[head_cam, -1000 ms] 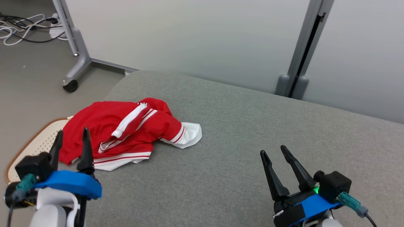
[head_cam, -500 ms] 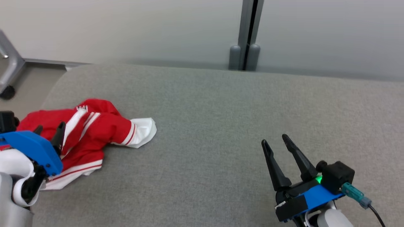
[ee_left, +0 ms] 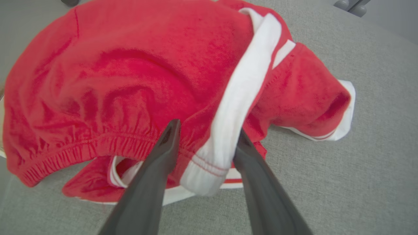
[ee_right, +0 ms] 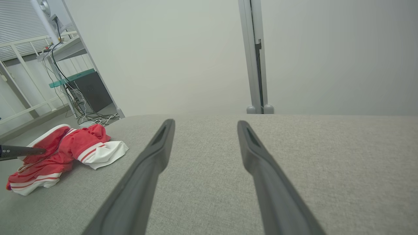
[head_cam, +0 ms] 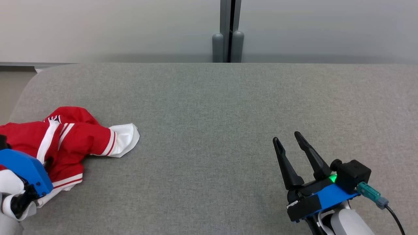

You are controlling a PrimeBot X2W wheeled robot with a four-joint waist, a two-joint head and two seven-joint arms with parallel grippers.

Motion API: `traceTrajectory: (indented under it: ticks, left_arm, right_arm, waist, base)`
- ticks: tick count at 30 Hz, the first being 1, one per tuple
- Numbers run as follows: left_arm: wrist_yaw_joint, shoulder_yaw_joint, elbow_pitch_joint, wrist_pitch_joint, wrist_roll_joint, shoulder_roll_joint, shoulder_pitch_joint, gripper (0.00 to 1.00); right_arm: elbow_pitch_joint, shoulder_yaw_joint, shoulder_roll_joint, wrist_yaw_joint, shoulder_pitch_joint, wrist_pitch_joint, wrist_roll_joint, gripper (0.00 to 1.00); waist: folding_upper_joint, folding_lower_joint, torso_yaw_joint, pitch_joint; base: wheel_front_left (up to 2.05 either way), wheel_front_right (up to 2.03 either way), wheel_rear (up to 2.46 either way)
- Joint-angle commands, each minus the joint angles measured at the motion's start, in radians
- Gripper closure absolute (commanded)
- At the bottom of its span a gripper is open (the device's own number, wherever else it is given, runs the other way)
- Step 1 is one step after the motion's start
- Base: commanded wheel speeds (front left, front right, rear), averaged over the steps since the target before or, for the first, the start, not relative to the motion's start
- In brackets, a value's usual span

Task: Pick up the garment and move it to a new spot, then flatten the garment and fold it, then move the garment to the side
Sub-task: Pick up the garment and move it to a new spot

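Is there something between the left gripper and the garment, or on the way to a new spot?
Nothing visible. The left gripper is open astride a white band of the garment; the grey pad beside it is bare up to the right gripper.

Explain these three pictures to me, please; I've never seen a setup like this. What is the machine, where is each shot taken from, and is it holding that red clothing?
This is a two-armed robot. Each arm ends in a gripper with two long dark fingers. The wide picture comes from a camera on its head, looking down at a grey padded surface. The other two come from cameras on its wrists, each looking along that gripper's own fingers.

On the surface, at the robot's left, lies a crumpled red garment with white trim. In the left wrist view, the left gripper is open, with its fingers on either side of a white band of the garment. Nothing is clamped yet. The right gripper is also open, over bare surface, and holds nothing.
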Motion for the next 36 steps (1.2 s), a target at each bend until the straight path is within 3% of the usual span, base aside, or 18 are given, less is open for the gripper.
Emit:
traceTrajectory:
  ticks: [1, 13, 17, 22, 28, 36]
  left_arm:
    - [-0.001, -0.023, 0.005, -0.006, -0.009, 0.008, -0.008, 1.0]
    - [-0.001, -0.192, -0.114, -0.057, -0.007, 0.1, -0.063, 1.0]
    - [-0.001, -0.258, -0.235, -0.047, 0.013, 0.15, -0.128, 1.0]
    - [-0.001, -0.307, -0.354, -0.024, 0.025, 0.163, -0.193, 1.0]
    - [-0.001, -0.364, -0.528, 0.012, 0.01, 0.111, -0.29, 1.0]
    - [0.011, -0.385, -0.688, 0.014, -0.117, -0.048, -0.355, 1.0]
  right_arm:
    - [0.002, -0.006, 0.0, 0.0, -0.002, -0.005, 0.008, 0.0]
    - [0.018, -0.013, 0.032, 0.0, 0.035, -0.005, 0.013, 0.0]
    - [0.018, -0.016, 0.044, 0.0, 0.043, -0.005, 0.015, 0.0]
    - [0.016, -0.023, 0.049, 0.0, 0.053, -0.005, 0.016, 0.0]
    - [0.014, -0.033, 0.055, 0.0, 0.055, -0.005, 0.015, 0.0]
    - [0.008, -0.07, 0.05, 0.0, 0.065, -0.005, 0.015, 0.0]
  waist:
    - [-0.0001, -0.0001, 0.004, -0.007]
    - [-0.0001, -0.0001, 0.023, -0.124]
    - [-0.0001, -0.0001, 0.003, -0.156]
    - [-0.0001, -0.0001, -0.027, -0.17]
    - [-0.0001, -0.0001, -0.097, -0.181]
    - [-0.0001, -0.0001, -0.187, -0.176]
  base:
    - [0.0, 0.0, 0.0]
    - [0.0, 0.0, 0.0]
    - [0.0, 0.0, 0.0]
    - [0.0, 0.0, 0.0]
    - [0.0, 0.0, 0.0]
    - [0.0, 0.0, 0.0]
